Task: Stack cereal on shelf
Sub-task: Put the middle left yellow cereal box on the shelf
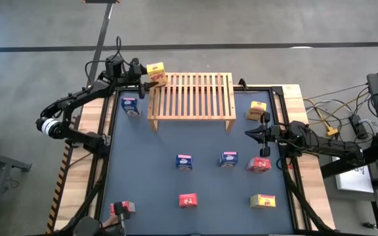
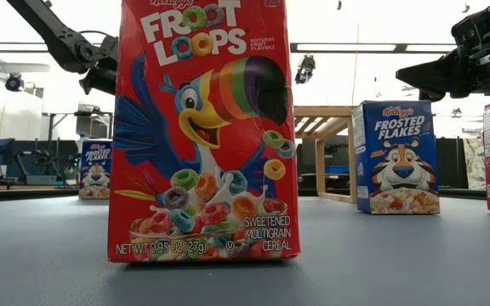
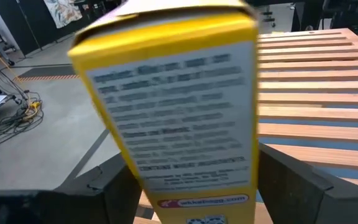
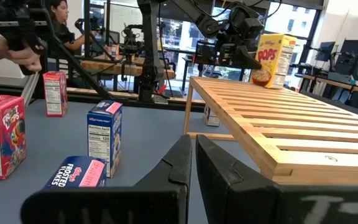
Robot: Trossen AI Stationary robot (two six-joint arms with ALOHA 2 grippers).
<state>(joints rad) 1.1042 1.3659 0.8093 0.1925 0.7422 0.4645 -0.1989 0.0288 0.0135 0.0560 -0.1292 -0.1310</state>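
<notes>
You're in a robotics lab, not a shop or home. Bare concrete floor [image 1: 254,26] with dark tape lines fills the top of the overhead frame; loose cables [image 1: 333,118] sprawl at right of the rig table [image 1: 77,151]. In the right wrist view, upper left, a person [image 4: 61,25] sits among more arm rigs [image 4: 148,56] and workbenches (big windows [image 4: 173,31] behind). The low view's left shows equipment stands [image 2: 92,127] under ceiling strip lights [image 2: 373,47].
</notes>
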